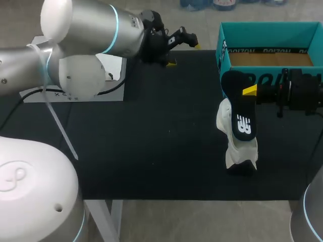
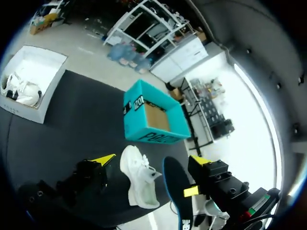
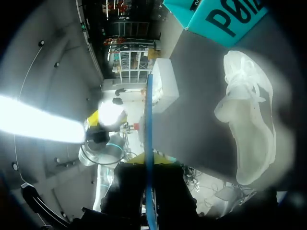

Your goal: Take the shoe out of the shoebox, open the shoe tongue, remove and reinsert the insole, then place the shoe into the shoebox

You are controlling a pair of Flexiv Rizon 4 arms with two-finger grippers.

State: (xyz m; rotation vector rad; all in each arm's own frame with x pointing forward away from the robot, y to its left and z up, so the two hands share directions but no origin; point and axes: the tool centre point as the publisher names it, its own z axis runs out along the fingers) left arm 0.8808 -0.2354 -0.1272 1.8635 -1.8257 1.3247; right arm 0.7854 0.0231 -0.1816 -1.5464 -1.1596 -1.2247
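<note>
Field notes, left to right.

- White box (image 2: 43, 72) at the far left edge of the black mat (image 1: 151, 141). It holds a pale bundle (image 2: 19, 88), possibly a second shoe, though it is too small for you to be sure.
- Left gripper (image 1: 182, 53): fingers spread, nothing between them. It hangs over the mat's back edge, well apart from the work, so it likely sits there to keep the middle free for the other arm.
- Shoe (image 1: 237, 143): white, resting on the mat just in front of the shoebox, out of it. Parked there, its mouth is within your right arm's reach.
- Insole (image 1: 241, 108): black with a blue edge, out of the shoe, held roughly flat above it. The right wrist view shows it as one thin line running out between the fingers.
- Right gripper (image 1: 251, 91): clamped on the insole near one end (a hold that leaves the longer part free to feed in).
- Shoebox (image 1: 267, 31): teal, open, only its cardboard floor showing.

Count: one shoebox, one white box, one insole, one sure shoe, two grippers.

Judged stage: insole removed, reinsertion next.
</note>
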